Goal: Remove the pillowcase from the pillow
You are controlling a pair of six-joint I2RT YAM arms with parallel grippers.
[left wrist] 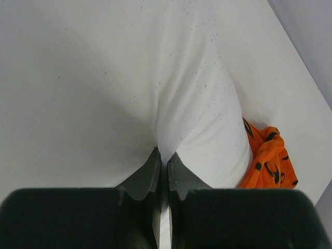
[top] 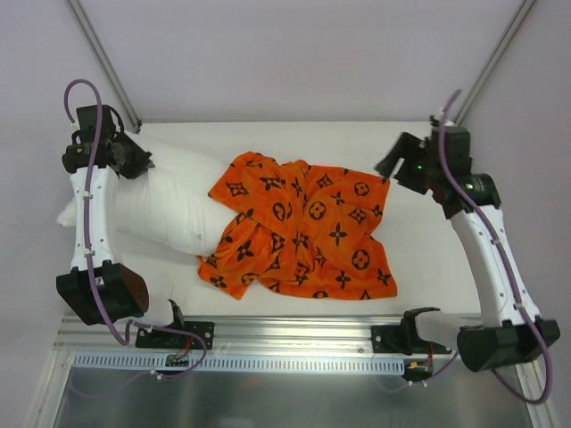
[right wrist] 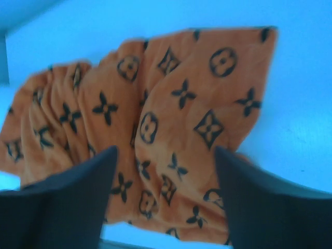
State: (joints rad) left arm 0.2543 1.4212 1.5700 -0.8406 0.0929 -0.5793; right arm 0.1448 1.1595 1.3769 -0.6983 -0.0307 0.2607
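Observation:
The orange pillowcase (top: pixel 303 227) with black monogram motifs lies crumpled at the table's middle, still over the right end of the white pillow (top: pixel 174 205). The pillow sticks out to the left. My left gripper (top: pixel 143 160) is shut on a pinch of the pillow's white fabric (left wrist: pixel 171 119) at its far left end; a bit of the pillowcase (left wrist: pixel 267 161) shows at the right of the left wrist view. My right gripper (top: pixel 390 163) is open and empty, just off the pillowcase's far right corner. The right wrist view shows the pillowcase (right wrist: pixel 171 119) beyond the spread fingers.
The white table (top: pixel 419 267) ends at an aluminium rail (top: pixel 294 334) at the near edge. Grey walls and two slanted frame struts (top: pixel 103 58) stand behind the table.

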